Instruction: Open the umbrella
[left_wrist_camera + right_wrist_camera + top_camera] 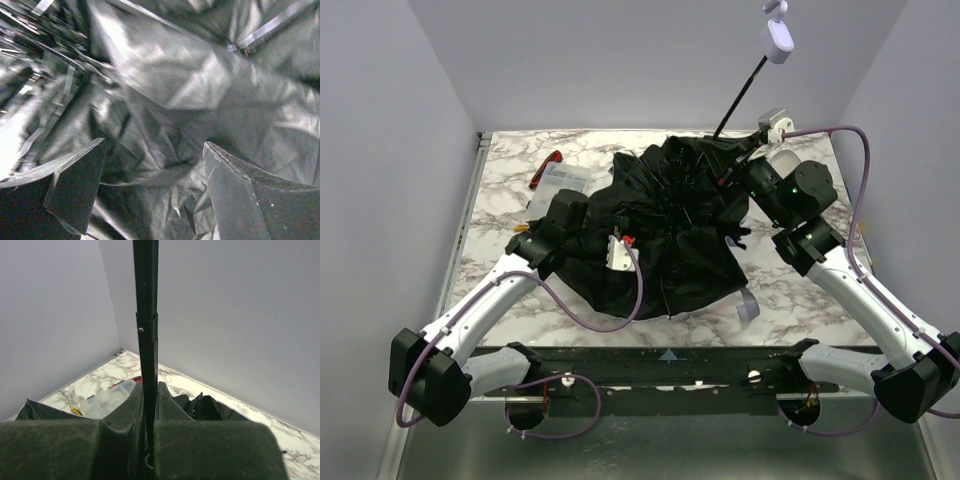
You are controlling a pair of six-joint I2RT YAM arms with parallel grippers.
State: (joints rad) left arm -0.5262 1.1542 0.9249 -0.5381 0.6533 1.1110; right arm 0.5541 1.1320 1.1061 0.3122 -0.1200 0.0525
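Lying across the middle of the marble table (800, 300): the umbrella (670, 230), its black lining turned upward in a crumpled, partly spread heap, with thin ribs showing among the folds.

Shaft (740, 95): thin and black. It rises from the right side of the heap and slants up toward the far right.

Handle (778, 40): small and pale, at the top end of the shaft, high above the table by the far wall.

Right gripper (149, 390): at the far right edge of the canopy. Its fingers are clamped on the shaft low down, just above the fabric.

Left gripper (154, 145): buried in the near left part of the canopy. Its fingers (75, 175) are spread apart, with creased black lining lying in front of and between them and nothing pinched.

Clear plastic container (560, 185): on the far left of the table, just beside the canopy edge.

Red object (550, 158): touching the far side of the container; its kind is too small to tell.
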